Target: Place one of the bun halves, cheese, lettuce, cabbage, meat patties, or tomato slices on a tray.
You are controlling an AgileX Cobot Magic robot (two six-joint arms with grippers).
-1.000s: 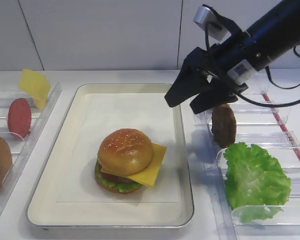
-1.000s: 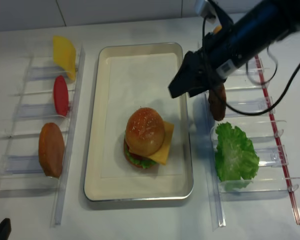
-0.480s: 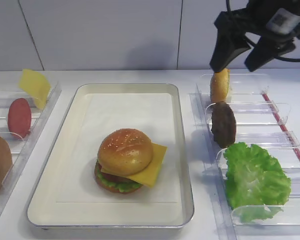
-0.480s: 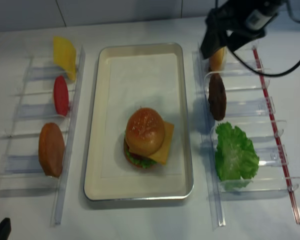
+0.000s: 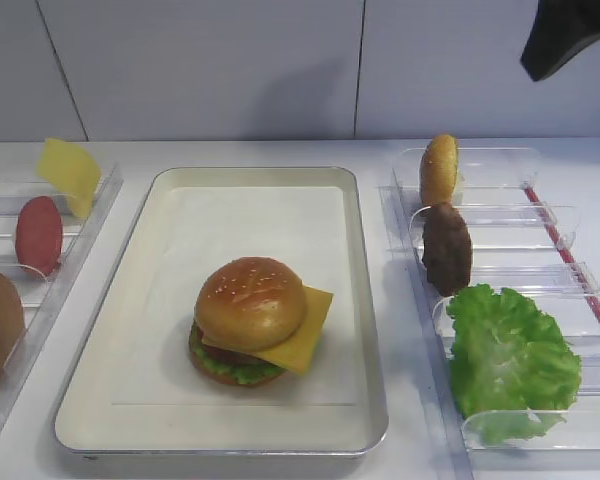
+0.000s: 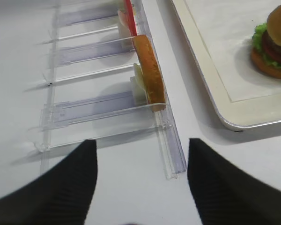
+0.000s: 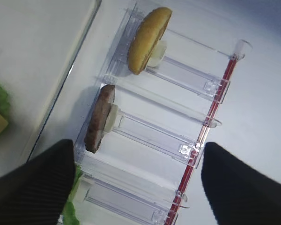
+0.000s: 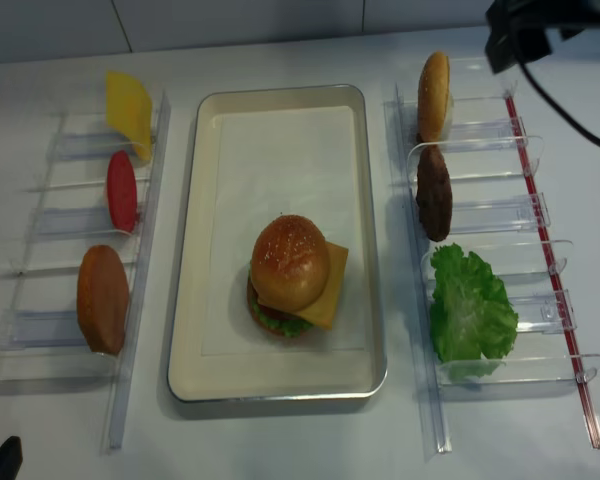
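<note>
On the paper-lined silver tray (image 5: 368, 300) stands a stacked burger: a sesame bun half (image 5: 250, 298) over cheese (image 5: 306, 338), lettuce (image 5: 223, 368) and darker layers. The right holders carry an upright bun half (image 7: 147, 40), a meat patty (image 7: 99, 118) and a lettuce leaf (image 5: 510, 358). The left holders carry cheese (image 8: 129, 102), a tomato slice (image 8: 121, 190) and a bun half (image 6: 149, 70). My right gripper (image 7: 138, 187) hangs open and empty high above the right holders. My left gripper (image 6: 143, 187) is open over bare table, near the left holders' front end.
Clear plastic holder racks (image 8: 480, 215) flank the tray on both sides; a red strip (image 8: 550, 260) runs along the right rack. The right arm's dark body (image 5: 568, 32) shows only at the top right corner. A white wall rises behind the table.
My right gripper, still open and empty, has lifted from over the tray's right edge and swung back and to the right, uncovering the bun half and patty in the right rack.
</note>
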